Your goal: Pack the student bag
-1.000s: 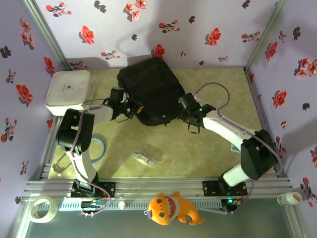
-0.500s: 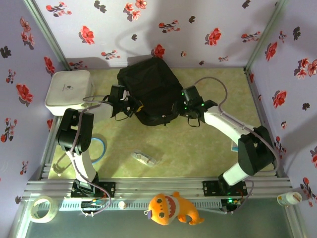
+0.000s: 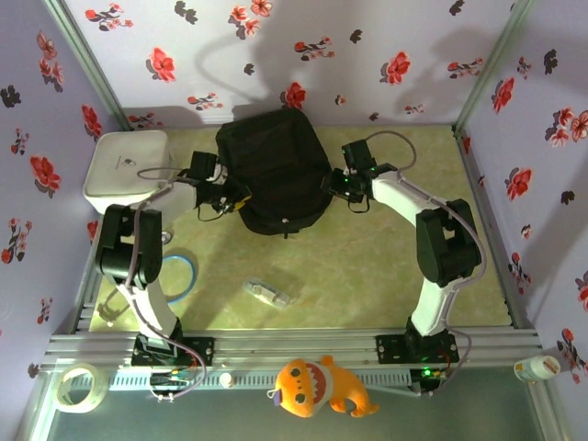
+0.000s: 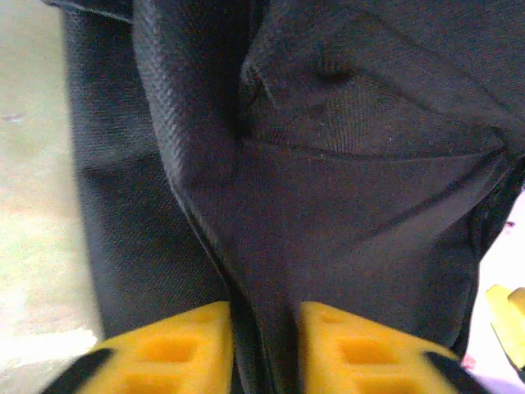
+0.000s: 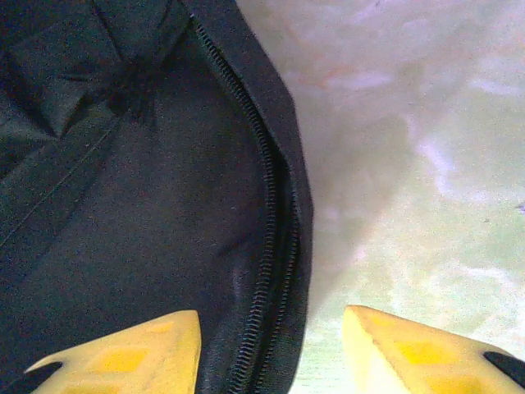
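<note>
Student bag: the student bag (image 3: 273, 170) lies flat at the upper centre of the worktop (image 3: 386, 266), rounded end away from the back wall; an arm reaches in at each flank, probably to steady or spread the soft cloth so it can be opened

Left end effector: the left end effector (image 4: 264, 349) sits at the bag's left edge; a raised fold of black cloth runs up between its yellow fingertips (image 4: 176, 349) and fills the narrow gap; I cannot tell whether it pinches the fold or has let go

Right end effector: the right end effector (image 5: 271, 345) is released, jaws wide and grasping nothing; it straddles the zipper (image 5: 267, 238) along the bag's right rim, one finger over cloth, the other over bare worktop; this looks like a line-up for taking that rim

Waiting items: a clear packet (image 3: 266, 294) lies at lower centre, well apart from the bag; a white case (image 3: 129, 163) stands at upper left, near the bag's left side

Progress: judged early; no open mouth is visible in the bag
</note>
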Action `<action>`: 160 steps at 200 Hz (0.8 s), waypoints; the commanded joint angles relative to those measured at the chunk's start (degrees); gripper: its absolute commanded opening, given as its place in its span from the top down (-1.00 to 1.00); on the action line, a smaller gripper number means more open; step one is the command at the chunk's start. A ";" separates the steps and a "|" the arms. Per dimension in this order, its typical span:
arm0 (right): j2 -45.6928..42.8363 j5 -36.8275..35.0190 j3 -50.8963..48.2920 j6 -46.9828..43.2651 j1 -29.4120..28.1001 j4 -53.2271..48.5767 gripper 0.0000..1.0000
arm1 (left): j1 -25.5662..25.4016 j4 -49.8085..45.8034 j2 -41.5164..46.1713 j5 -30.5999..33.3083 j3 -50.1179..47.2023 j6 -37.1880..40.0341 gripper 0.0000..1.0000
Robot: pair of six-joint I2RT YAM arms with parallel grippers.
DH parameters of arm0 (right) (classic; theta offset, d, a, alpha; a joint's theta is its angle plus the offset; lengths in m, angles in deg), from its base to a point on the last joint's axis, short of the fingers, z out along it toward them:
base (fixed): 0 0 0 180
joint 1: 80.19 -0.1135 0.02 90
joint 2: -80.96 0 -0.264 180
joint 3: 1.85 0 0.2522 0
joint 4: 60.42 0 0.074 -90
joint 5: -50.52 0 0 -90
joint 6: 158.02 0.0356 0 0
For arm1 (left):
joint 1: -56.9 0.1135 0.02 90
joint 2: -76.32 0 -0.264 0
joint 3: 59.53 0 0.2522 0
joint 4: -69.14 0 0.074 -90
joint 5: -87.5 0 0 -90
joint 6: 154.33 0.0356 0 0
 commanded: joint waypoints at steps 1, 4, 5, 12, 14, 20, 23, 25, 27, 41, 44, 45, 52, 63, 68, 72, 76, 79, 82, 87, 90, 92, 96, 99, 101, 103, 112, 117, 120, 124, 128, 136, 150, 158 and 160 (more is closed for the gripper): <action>-0.05 3.05 0.46 1.10 -0.31 0.89 0.03 | 0.03 -9.72 6.14 3.97 1.54 5.03 0.24; -0.23 3.11 0.25 1.23 -0.31 1.01 0.02 | -0.18 -10.05 6.71 4.26 1.33 4.89 0.22; -0.26 3.07 0.17 1.28 -0.30 1.01 0.02 | -0.23 -10.10 6.90 4.31 1.29 4.87 0.21; -0.74 3.08 -0.36 1.61 -0.30 1.26 0.02 | -0.67 -10.53 8.06 4.52 0.88 4.45 0.18; -0.84 3.17 -0.51 1.68 -0.30 1.35 0.02 | -0.77 -10.58 8.41 4.59 0.71 4.33 0.17; -1.14 3.17 -0.88 1.94 -0.32 1.45 0.02 | -1.49 -10.51 9.35 4.59 0.32 3.51 0.16; -1.35 3.16 -1.05 2.10 -0.32 1.53 0.02 | -1.74 -10.36 9.63 4.61 0.00 3.01 0.15; -1.41 3.17 -1.25 2.11 -0.35 1.63 0.02 | -1.96 -10.21 9.86 4.57 -0.12 2.61 0.14; -1.49 3.15 -1.35 2.25 -0.38 1.68 0.02 | -2.15 -10.10 10.05 4.54 -0.37 2.38 0.14; -2.27 3.41 -2.41 3.08 -0.56 2.30 0.02 | -4.13 -7.93 10.82 4.48 -1.76 -1.05 0.13; -2.40 3.45 -2.67 3.20 -0.61 2.41 0.02 | -4.55 -7.27 10.82 4.45 -2.09 -1.83 0.13; -2.44 3.41 -2.74 3.28 -0.63 2.46 0.02 | -4.66 -7.09 10.80 4.44 -2.18 -1.96 0.13; -2.73 3.44 -3.15 3.61 -0.81 2.72 0.01 | -5.48 -5.40 10.63 4.38 -2.88 -4.01 0.13; -3.10 3.62 -3.85 3.94 -1.05 2.86 0.01 | -6.40 -2.84 10.09 4.61 -3.75 -6.13 0.14; -3.25 3.66 -4.15 4.16 -1.19 2.87 0.01 | -6.66 -2.12 9.64 4.89 -4.00 -6.83 0.16; -3.48 3.64 -4.37 4.22 -1.31 2.87 0.02 | -6.82 -1.84 9.29 5.23 -3.98 -7.34 0.17; -3.60 3.70 -4.46 4.30 -1.42 2.87 0.02 | -6.99 -1.80 8.94 5.62 -3.88 -7.68 0.19; -3.71 3.66 -4.73 4.42 -1.51 2.89 0.02 | -7.13 -1.71 8.60 5.93 -3.81 -7.86 0.20; -3.86 3.70 -4.79 4.45 -1.61 2.88 0.02 | -7.22 -1.69 8.29 6.20 -3.69 -8.01 0.22; -4.05 3.73 -4.96 4.48 -1.70 2.81 0.02 | -7.43 -1.70 7.79 6.58 -3.45 -8.07 0.23; -4.19 3.65 -5.06 4.53 -1.79 2.78 0.02 | -7.45 -1.69 7.51 6.87 -3.30 -8.13 0.24; -4.21 3.60 -5.16 4.50 -1.86 2.71 0.02 | -7.50 -1.71 7.28 6.98 -3.14 -8.15 0.26; -4.44 3.59 -5.32 4.55 -2.03 2.69 0.02 | -7.68 -1.77 6.90 7.26 -2.93 -8.16 0.29; -4.56 3.47 -5.50 4.57 -2.06 2.75 0.02 | -7.78 -1.79 6.61 7.45 -2.75 -8.08 0.33; -4.65 3.47 -5.60 4.62 -2.13 2.75 0.02 | -7.87 -1.85 6.40 7.59 -2.55 -8.07 0.35; -4.72 3.47 -5.73 4.63 -2.19 2.71 0.02 | -7.91 -1.95 6.22 7.73 -2.36 -8.00 0.36; -5.08 3.24 -6.12 4.80 -2.49 2.75 0.02 | -7.99 -2.52 5.25 8.08 -1.59 -7.76 0.46; -5.30 3.29 -6.36 4.84 -2.64 2.70 0.02 | -8.10 -2.60 4.81 8.21 -1.26 -7.72 0.53; -5.41 3.26 -6.35 4.92 -2.74 2.74 0.03 | -8.15 -2.67 4.62 8.29 -1.08 -7.72 0.57; -5.54 3.35 -6.59 4.93 -2.89 2.69 0.03 | -8.18 -2.62 4.47 8.35 -0.90 -7.61 0.61; -5.75 3.32 -6.74 4.93 -3.06 2.69 0.03 | -8.16 -2.60 4.25 8.44 -0.79 -7.55 0.65; -6.17 3.35 -6.92 4.89 -3.57 2.41 0.06 | -8.15 -2.76 4.10 8.65 -0.57 -7.53 0.77; -7.27 2.94 -7.21 4.37 -4.90 1.40 0.09 | -8.13 -3.15 4.19 8.76 -0.36 -7.12 0.99; -8.08 2.55 -7.46 3.86 -5.86 0.80 0.10 | -8.11 -3.40 4.44 8.74 -0.34 -6.88 1.00; -8.28 2.45 -7.52 3.67 -6.20 0.66 0.10 | -8.13 -3.46 4.52 8.72 -0.34 -6.78 1.00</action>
